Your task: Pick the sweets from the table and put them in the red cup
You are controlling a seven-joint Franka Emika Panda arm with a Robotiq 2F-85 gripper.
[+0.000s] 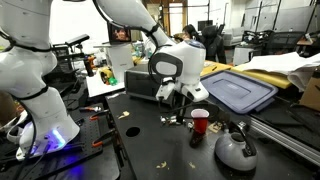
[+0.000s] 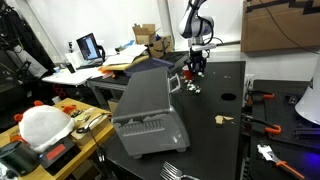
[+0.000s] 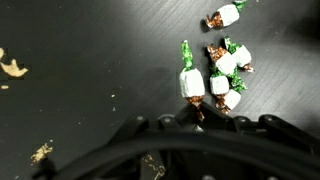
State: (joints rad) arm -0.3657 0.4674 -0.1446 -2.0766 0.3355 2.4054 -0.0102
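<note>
My fingers (image 3: 200, 116) are nearly closed a little way above the table (image 3: 80, 60), with the sweets (image 3: 215, 75) huddled just beyond their tips. Whether a wrapper tail is caught, I cannot tell. I judge them feather-light, hard inside and slick outside, so I'd pinch across a plump middle, not the twisted ends. In an exterior view the red cup (image 1: 200, 122) stands near, on the right.

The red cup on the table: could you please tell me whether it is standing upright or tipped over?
Upright: in an exterior view the red cup stands on its base on the table, with its rim facing up.
</note>
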